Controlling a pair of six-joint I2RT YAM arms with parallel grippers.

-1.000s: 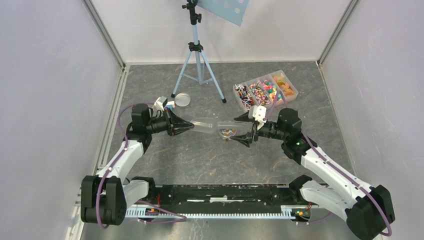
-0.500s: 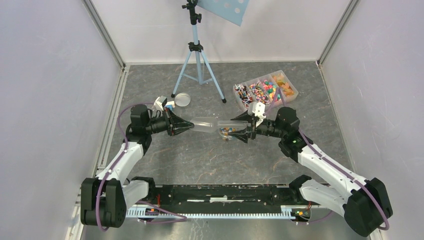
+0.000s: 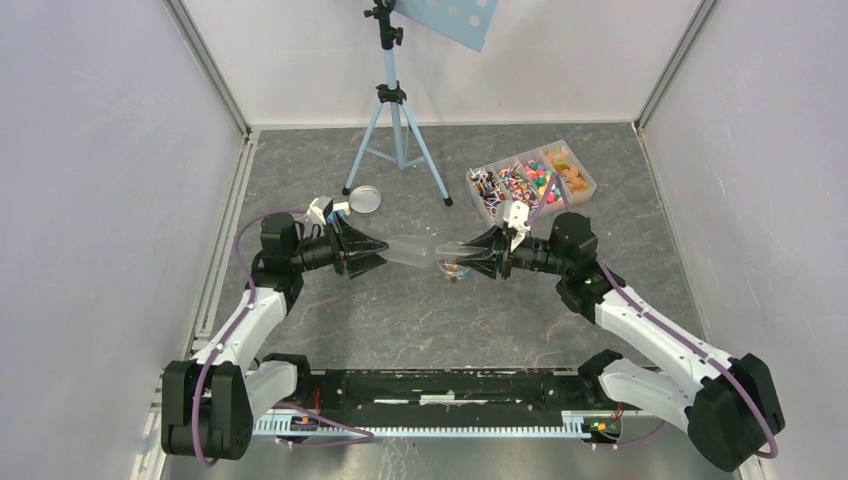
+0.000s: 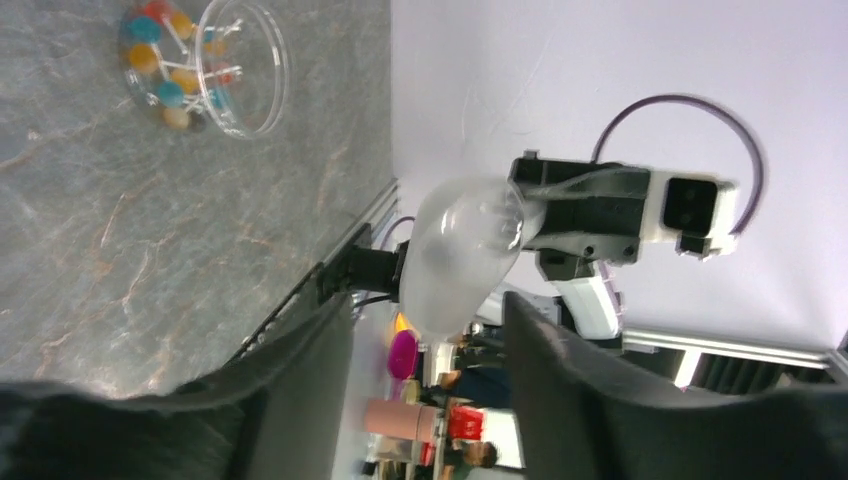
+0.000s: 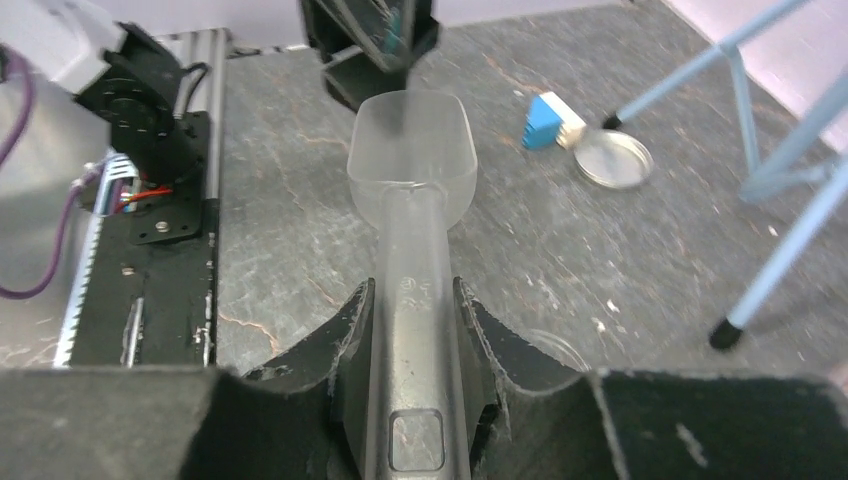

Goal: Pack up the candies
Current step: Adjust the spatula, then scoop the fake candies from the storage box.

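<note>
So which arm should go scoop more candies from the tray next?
Right, most likely. The right gripper is shut on the handle of the scoop, and the candy tray sits on its side. The left gripper stands open around the bowl, gripping nothing.

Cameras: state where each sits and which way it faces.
Top external: above, behind the bases, looking down on the table; left arm and right arm show.
Left wrist: on the left arm, facing the right arm past the scoop; own jaws apart.
Right wrist: on the right arm, facing the left arm; own jaws shut on the scoop handle.
Shared: both wrist views see the scoop.
</note>
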